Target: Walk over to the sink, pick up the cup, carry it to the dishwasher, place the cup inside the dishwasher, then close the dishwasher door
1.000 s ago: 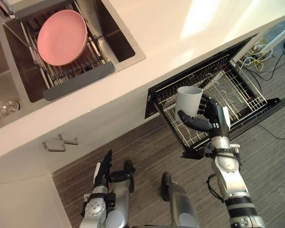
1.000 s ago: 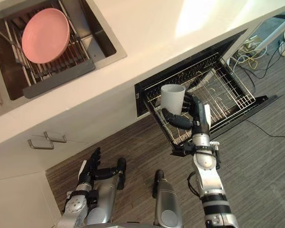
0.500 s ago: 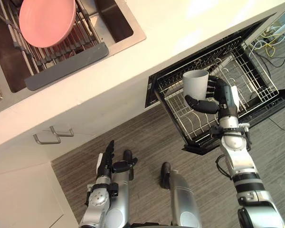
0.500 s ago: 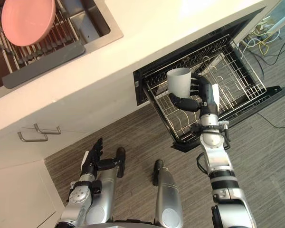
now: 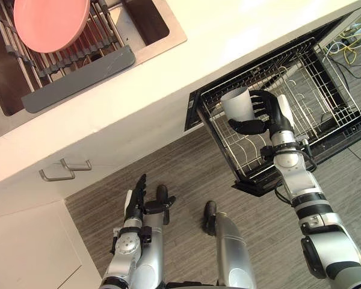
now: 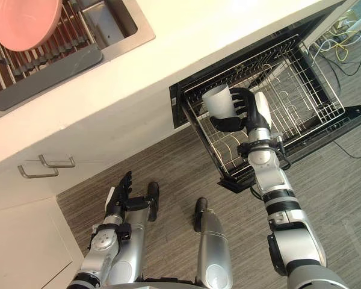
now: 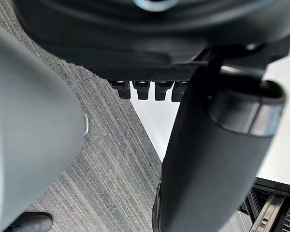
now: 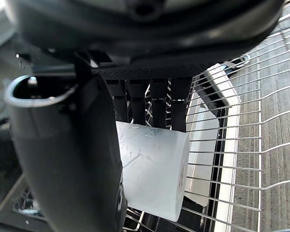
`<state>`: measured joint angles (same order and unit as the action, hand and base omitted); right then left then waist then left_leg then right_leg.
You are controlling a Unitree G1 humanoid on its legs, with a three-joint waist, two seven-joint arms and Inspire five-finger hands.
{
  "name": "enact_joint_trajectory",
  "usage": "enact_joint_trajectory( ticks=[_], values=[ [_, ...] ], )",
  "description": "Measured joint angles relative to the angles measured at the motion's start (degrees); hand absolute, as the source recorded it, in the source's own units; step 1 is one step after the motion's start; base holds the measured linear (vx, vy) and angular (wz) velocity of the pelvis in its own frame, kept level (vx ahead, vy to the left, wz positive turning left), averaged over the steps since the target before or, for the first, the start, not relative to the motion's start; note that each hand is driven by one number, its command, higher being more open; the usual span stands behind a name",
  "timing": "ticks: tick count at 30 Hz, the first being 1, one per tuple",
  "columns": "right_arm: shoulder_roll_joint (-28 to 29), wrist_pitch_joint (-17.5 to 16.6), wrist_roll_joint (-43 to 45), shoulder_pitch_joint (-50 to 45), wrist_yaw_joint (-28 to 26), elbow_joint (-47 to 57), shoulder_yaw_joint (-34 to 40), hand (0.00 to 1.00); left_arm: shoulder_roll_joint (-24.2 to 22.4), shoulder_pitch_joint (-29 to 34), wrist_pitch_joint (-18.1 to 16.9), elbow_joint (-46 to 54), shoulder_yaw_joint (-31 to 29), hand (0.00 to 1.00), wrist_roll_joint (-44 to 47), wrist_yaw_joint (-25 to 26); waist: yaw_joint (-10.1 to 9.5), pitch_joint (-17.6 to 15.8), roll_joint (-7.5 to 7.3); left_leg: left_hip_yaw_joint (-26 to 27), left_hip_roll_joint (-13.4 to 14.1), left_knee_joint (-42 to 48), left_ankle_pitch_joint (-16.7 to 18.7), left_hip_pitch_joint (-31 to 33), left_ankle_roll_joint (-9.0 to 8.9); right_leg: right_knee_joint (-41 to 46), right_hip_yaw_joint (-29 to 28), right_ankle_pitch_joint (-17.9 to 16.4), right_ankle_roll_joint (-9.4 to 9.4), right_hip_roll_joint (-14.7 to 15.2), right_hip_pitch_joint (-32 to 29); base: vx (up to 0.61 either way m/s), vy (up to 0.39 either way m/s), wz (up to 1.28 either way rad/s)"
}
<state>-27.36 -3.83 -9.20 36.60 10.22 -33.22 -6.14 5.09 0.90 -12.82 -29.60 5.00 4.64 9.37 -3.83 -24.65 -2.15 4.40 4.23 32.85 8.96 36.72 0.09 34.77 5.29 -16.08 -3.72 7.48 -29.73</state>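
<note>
A pale grey cup [image 5: 236, 103] is held tilted in my right hand [image 5: 266, 112], whose fingers and thumb curl round it. The cup [image 8: 154, 171] hangs over the front left part of the wire rack [image 5: 301, 90] pulled out of the open dishwasher [image 6: 192, 99], close above the wires. The dishwasher door [image 5: 349, 135] lies folded down under the rack. My left hand [image 5: 134, 201] hangs low by the floor with straight fingers [image 7: 144, 89] and nothing in it.
The cream countertop [image 5: 228, 36] runs above the dishwasher. In the sink [image 5: 150, 24] at the upper left a pink bowl [image 5: 48, 21] rests on a drying rack. Cabinet handles [image 5: 63, 170] stick out below the counter. Cables [image 5: 349, 45] lie on the floor at the far right.
The camera has shifted. My right hand has carried the cup further down over the front left of the dishwasher rack, closer to the dishwasher's opening. The left hand has stayed low.
</note>
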Motion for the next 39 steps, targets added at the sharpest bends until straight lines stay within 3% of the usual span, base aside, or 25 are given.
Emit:
enact_joint_trajectory(
  ticks=[12,13,30,39],
  values=[
    [0.1,1.6,-2.5,6.0,-0.5,-11.0,-3.3,0.00,-0.6,-2.1,-0.1,-2.0,0.1,1.00,1.1,1.1,-0.28,0.0,0.10,-0.2,-0.3,0.2,0.0,1.4,0.03,0.1,1.6,0.0,0.05,0.7,-0.8,0.00,-0.002,0.03],
    [0.1,1.7,-2.5,6.1,-0.5,-11.2,-3.3,1.00,-0.6,-2.3,-0.1,-2.0,0.0,1.00,1.1,1.4,-0.35,0.0,0.13,-0.2,-0.3,0.3,0.0,1.6,0.03,0.2,1.6,0.0,0.07,0.7,-1.0,0.00,0.000,0.00],
    [1.4,2.7,-2.4,8.1,0.1,-12.5,-2.8,1.00,-1.6,-4.0,-0.1,-2.0,0.0,1.00,1.1,2.2,-0.23,-0.1,0.77,-0.2,-0.3,1.6,-0.2,2.7,0.07,1.8,1.7,-0.2,0.36,0.9,-2.3,0.00,0.000,0.00],
    [5.5,3.2,-2.1,-1.8,1.6,8.9,-0.4,1.00,-1.9,-4.0,0.2,-1.9,0.0,1.00,1.1,2.3,0.10,-0.1,0.77,1.2,0.1,0.8,-0.1,-2.1,0.06,2.0,0.9,-0.3,0.45,0.9,1.6,-0.04,-0.019,-0.04]
  ],
)
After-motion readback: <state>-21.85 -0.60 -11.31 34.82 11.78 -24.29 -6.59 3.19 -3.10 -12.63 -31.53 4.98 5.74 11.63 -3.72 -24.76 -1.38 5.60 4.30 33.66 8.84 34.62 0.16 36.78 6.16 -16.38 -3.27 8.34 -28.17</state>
